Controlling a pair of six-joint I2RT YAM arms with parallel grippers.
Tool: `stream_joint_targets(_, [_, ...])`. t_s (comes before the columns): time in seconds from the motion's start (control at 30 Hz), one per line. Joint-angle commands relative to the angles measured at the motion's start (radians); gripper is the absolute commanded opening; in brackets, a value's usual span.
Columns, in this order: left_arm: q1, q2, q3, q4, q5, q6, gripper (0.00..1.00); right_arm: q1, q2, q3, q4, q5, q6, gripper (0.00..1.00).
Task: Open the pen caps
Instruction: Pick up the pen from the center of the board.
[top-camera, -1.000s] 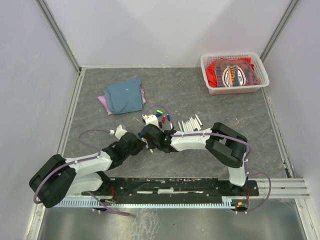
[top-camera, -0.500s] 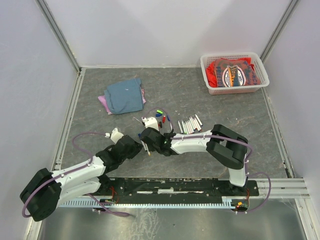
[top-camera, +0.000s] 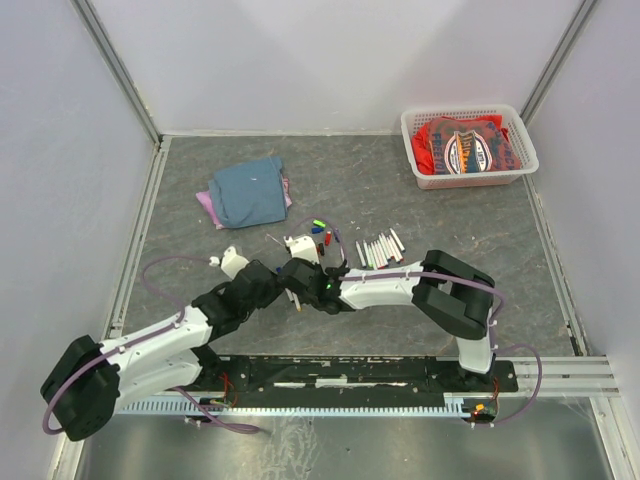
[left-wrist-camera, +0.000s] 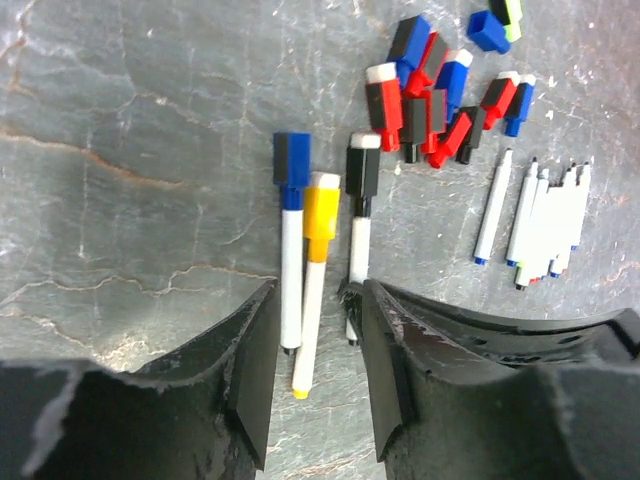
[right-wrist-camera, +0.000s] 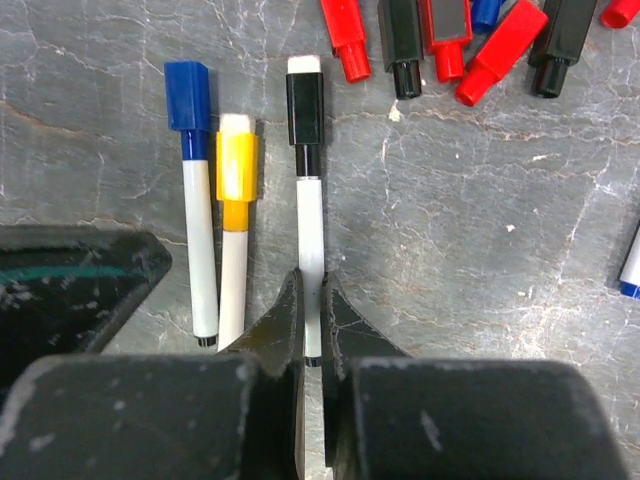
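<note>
Your right gripper is clamped on the black-capped pen, its black cap just ahead of the fingertips. Your left gripper is open, straddling the blue-capped pen and yellow-capped pen.

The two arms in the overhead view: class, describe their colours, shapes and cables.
The left arm and right arm have white shells between chunky black joints, and a thin lilac cable loops alongside each. The left end effector and right end effector each have two black fingers with scuffed, pale-flecked edges.
</note>
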Motion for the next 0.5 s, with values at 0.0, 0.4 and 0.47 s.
stream_joint_targets(0.0, [-0.003,-0.003,0.075,0.008,-0.061,0.100,0.48,0.002,-0.046,-0.077,-0.068,-0.017,-0.001,0.01])
stream_joint_targets(0.4, [0.000,0.028,0.132,0.091,0.052,0.222,0.58,0.002,-0.359,-0.319,0.193,-0.121,0.021,0.01])
stream_joint_targets(0.47, [0.003,0.043,0.123,0.144,0.100,0.231,0.60,0.002,-0.395,-0.354,0.247,-0.152,0.031,0.01])
